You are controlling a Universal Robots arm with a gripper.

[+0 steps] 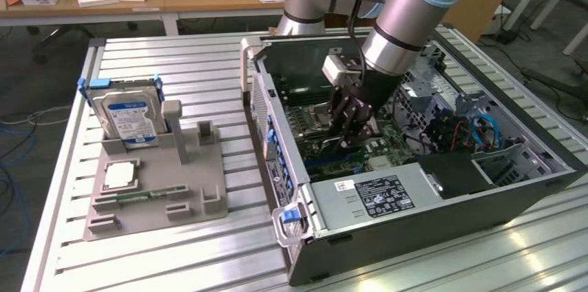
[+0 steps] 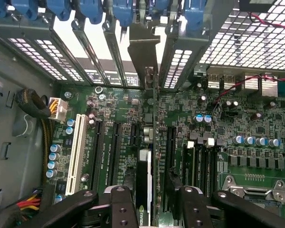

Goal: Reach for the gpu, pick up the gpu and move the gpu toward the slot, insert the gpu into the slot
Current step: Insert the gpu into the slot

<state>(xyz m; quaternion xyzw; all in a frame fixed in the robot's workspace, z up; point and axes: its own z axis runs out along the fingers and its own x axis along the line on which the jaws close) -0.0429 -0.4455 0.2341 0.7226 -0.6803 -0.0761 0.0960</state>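
Starting nearest the wrist camera, the gripper (image 2: 149, 213) is seen with its fingers (image 2: 119, 205) part open on either side of the gpu (image 2: 143, 178). The gpu is stood edge-on and upright between them, low over the board (image 2: 256, 118). The card's lower edge is lined along one of the black slots beside the white slot (image 2: 77, 152). Whether it is touching its slot or is just above it cannot be told, since that slot is hidden by the card itself. Farther on, the bracket (image 2: 145, 52) is stood at the rear wall of the case (image 1: 441, 230), below the blue latches (image 2: 97, 7), at an open bay. Risks are judged thus. By a slight tilt or sideways offset the edge connector would be set on the slot's rim, and the card could then be bent or the board loaded under pressure. The bracket's foot could be caught on a bay divider, so that only one end is seated. The card could also be slipped between the fingers under push, as none of it is clamped. In the exterior view the arm (image 1: 404, 23) is bent steeply down into the open case, wrist aimed at the board. Well apart, on the table (image 1: 184, 58), a hard drive (image 1: 129, 116) is stood in a holder (image 1: 156, 189).
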